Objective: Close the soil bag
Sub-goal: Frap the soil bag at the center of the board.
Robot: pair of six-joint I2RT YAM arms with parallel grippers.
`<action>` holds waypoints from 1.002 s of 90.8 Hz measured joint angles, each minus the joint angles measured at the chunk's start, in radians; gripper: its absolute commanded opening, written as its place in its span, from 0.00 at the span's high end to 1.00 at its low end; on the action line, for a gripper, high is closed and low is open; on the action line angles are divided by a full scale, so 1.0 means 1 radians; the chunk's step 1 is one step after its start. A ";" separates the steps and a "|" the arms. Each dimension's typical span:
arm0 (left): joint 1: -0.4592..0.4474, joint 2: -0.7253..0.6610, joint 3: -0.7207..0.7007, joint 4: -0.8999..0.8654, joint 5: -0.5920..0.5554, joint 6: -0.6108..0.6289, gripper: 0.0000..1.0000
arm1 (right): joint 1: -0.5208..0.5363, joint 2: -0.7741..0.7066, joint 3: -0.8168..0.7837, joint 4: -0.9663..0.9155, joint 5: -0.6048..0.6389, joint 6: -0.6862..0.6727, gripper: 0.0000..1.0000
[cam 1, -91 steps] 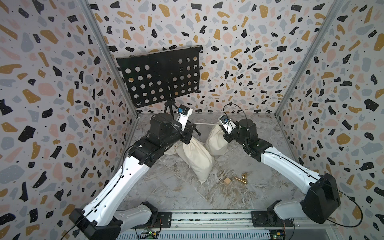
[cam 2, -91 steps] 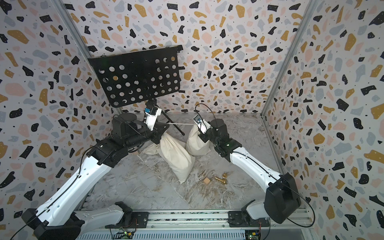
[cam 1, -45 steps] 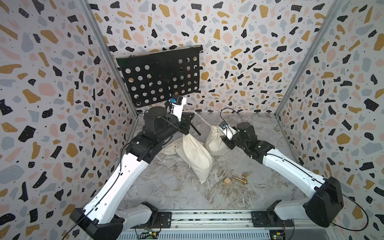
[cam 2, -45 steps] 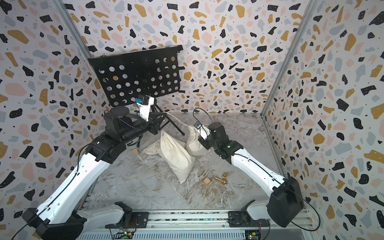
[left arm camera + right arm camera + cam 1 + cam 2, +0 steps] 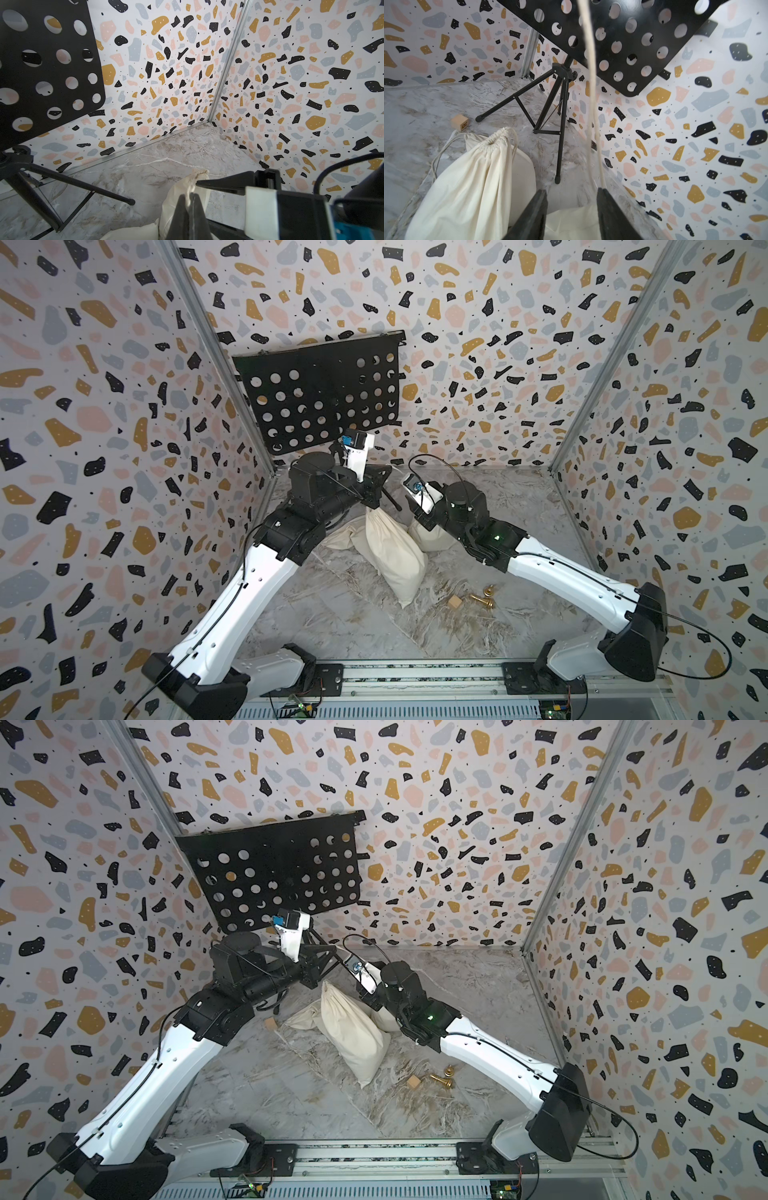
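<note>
The soil bag (image 5: 424,537) (image 5: 384,1021) is a cream cloth sack standing behind the right arm, its gathered neck (image 5: 200,172) puckered tight. My left gripper (image 5: 386,470) (image 5: 330,948) (image 5: 192,196) is raised beside the stand and shut on the bag's drawstring. That drawstring (image 5: 591,83) runs up taut past one finger of my right gripper (image 5: 572,194). The right gripper stands open just above the bag's cloth (image 5: 571,220), nothing between its fingers. One right finger (image 5: 224,184) shows next to the bag's neck.
A larger cream bag (image 5: 395,556) (image 5: 473,187) with a cinched top lies mid-floor, a flat one (image 5: 340,535) beside it. A black perforated music stand (image 5: 320,393) on a tripod (image 5: 560,104) fills the back left. Wooden cubes (image 5: 454,602) (image 5: 459,123) and brass pieces (image 5: 484,597) lie about.
My left gripper has lifted up and back toward the stand, still shut on the drawstring. The right gripper has opened and shifted left over the bag.
</note>
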 measured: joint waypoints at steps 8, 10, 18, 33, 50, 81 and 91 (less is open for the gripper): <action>0.000 -0.008 0.000 0.000 0.004 0.000 1.00 | 0.002 0.018 -0.003 0.012 0.047 -0.014 0.74; 0.000 -0.010 0.000 0.000 0.004 0.000 1.00 | 0.002 0.021 -0.004 0.016 0.060 -0.019 0.76; 0.000 -0.020 0.000 -0.001 0.009 0.000 1.00 | 0.002 0.039 -0.015 0.046 0.117 -0.041 0.77; 0.000 -0.042 0.000 -0.018 0.018 0.000 1.00 | 0.003 0.082 -0.034 0.077 0.172 -0.074 0.85; 0.000 -0.065 0.000 -0.070 -0.013 0.009 1.00 | -0.034 0.083 -0.103 0.087 0.192 -0.060 0.95; 0.075 -0.152 0.002 -0.136 -0.119 0.030 1.00 | -0.403 0.032 -0.396 0.036 0.162 0.046 0.97; 0.106 -0.163 0.013 -0.137 -0.129 0.027 1.00 | -0.500 0.037 -0.379 0.001 0.131 0.078 0.96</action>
